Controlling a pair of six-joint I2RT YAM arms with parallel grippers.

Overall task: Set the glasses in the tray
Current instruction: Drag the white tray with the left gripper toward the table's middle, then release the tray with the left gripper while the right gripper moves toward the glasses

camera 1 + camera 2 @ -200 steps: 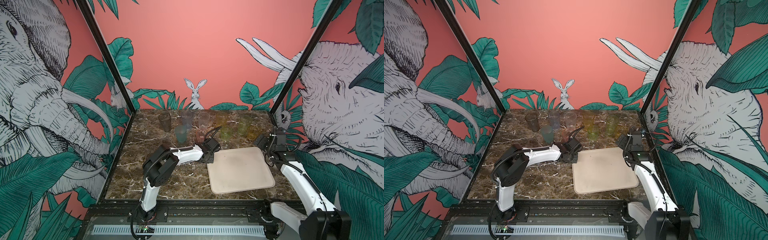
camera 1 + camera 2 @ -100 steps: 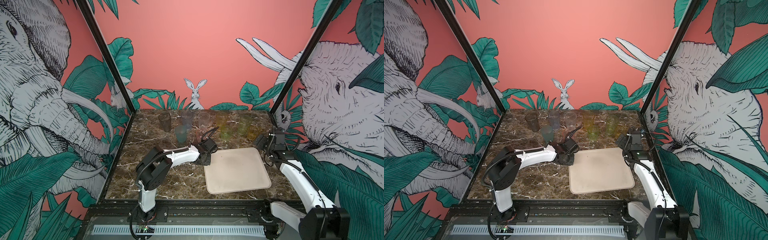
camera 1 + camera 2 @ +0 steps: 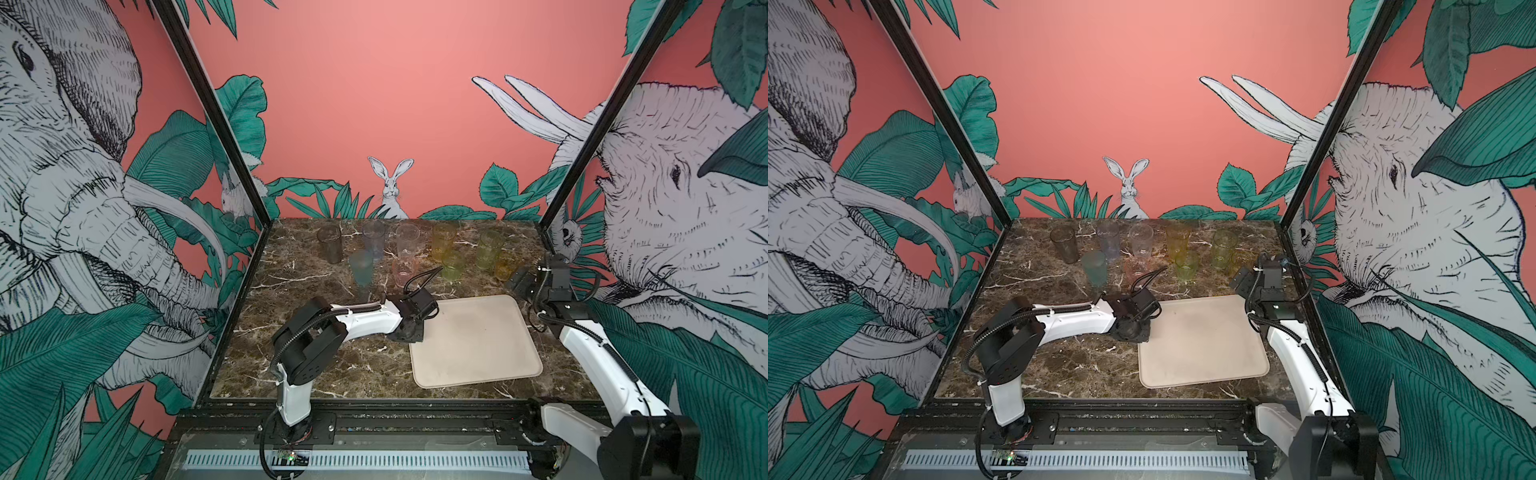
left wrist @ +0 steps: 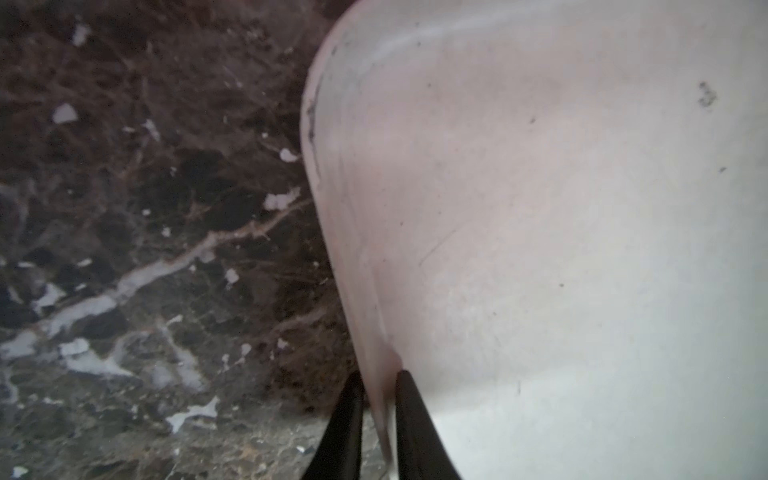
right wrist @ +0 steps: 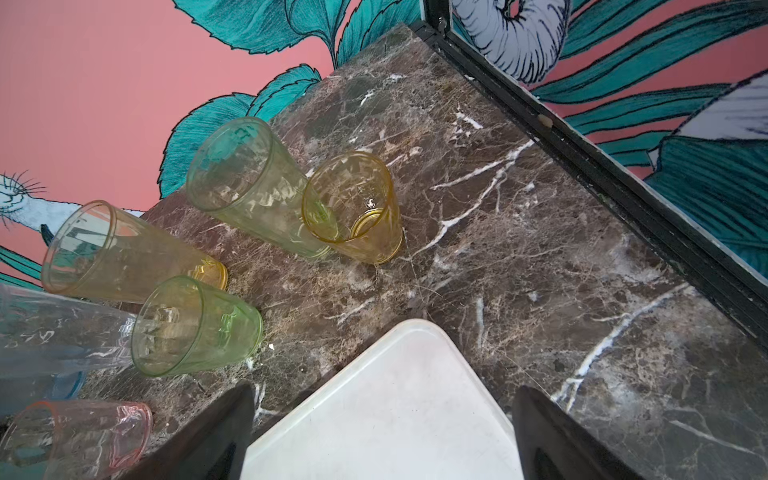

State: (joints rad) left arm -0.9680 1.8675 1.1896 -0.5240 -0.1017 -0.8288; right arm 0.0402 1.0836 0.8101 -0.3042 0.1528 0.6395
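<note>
Item: the glasses [image 3: 407, 243], nine see-through tumblers, tall and short, tinted smoky grey, blue, clear, teal, pink, green and amber. All stand upright in two loose rows at the far side of the tabletop [image 3: 332, 365], beyond the tray [image 3: 473, 336]; none is in it. Handling, as judged: light, stiff, thin-walled and smooth, so apt to slip in the pads and, for the tall ones, to tip. They taper to a narrower foot, so the best hold is around the wall at mid-height or over the lip with one finger inside. Neighbours stand close: the short amber glass [image 5: 353, 208] is just beside a tall green one [image 5: 249, 183], and whether they touch cannot be told. Tray: flat, cream, with a low rim and rounded corners, lying near and right of centre, bare. The left gripper [image 4: 379, 376] is clamped on the tray's left rim, one finger on each side. The right gripper [image 5: 383, 388] has its jaws spread wide and holds nothing; it hovers over the tray's far right corner, near the amber and green glasses. Surface: dark brown marble pattern with white veins, hard and apparently slick. Room: a black-framed enclosure with coral walls [image 3: 374, 83] painted with elephants, green leaves and a white rabbit [image 3: 390, 187] on the far side.
</note>
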